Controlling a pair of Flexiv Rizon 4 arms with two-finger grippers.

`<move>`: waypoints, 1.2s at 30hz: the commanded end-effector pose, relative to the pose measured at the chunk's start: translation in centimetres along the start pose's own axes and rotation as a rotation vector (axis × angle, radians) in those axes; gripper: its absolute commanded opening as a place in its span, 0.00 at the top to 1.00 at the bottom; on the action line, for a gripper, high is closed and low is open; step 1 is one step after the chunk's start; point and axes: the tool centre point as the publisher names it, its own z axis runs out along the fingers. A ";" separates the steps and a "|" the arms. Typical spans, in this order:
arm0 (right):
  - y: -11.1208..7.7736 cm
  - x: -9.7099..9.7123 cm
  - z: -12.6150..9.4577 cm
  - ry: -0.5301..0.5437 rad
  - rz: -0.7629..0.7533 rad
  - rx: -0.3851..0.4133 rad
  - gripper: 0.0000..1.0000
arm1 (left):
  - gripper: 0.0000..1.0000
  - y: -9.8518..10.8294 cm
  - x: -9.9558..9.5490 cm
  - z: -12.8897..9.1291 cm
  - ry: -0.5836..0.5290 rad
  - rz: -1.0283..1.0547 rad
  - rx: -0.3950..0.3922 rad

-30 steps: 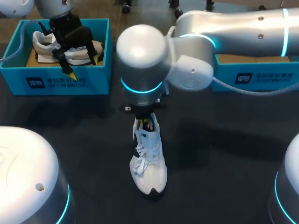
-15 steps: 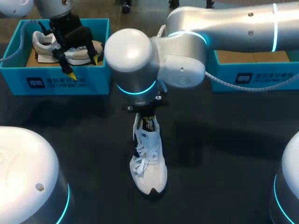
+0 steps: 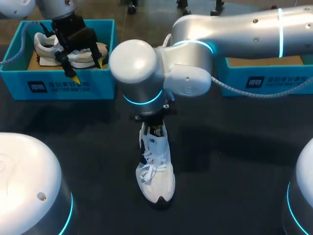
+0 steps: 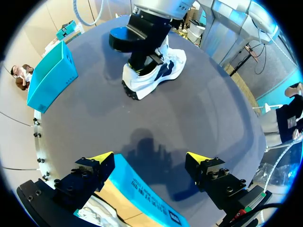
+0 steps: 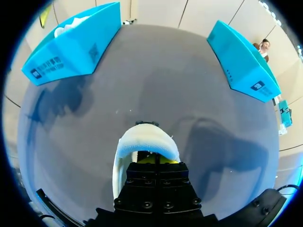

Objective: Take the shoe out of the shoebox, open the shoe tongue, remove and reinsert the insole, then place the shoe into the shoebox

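Two yellow fingertips (image 4: pixel 102 158) of the left gripper (image 3: pixel 87 70) stand well apart with nothing between them. They hang just above the front wall of the left shoebox (image 3: pixel 58 88), which sits at 10 o'clock on the table (image 3: pixel 234 161). A second shoe (image 3: pixel 46 46), white and grey, lies inside that box under the gripper.

Right gripper (image 3: pixel 155 128): the finger blocks sit side by side with only a seam between them, so the fingers are together. The tips are down inside the mouth of the shoe (image 3: pixel 157 171), and the white heel collar curves round just ahead of them in the wrist view. Whether something thin is pinched there I cannot tell, as the tips are mostly hidden.

The shoe is white and stands upright on its sole near the table's centre, out of either box, with its toe at 6 o'clock, heel at 12 and laces loose. The right arm comes in from 2 o'clock and crosses above the right shoebox (image 3: pixel 266 81), which stands well apart from the shoe.
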 end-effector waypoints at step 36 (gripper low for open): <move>-7.6 1.9 0.5 0.063 0.072 0.186 1.00 | 0.00 0.0 0.0 -0.1 0.001 0.000 -0.003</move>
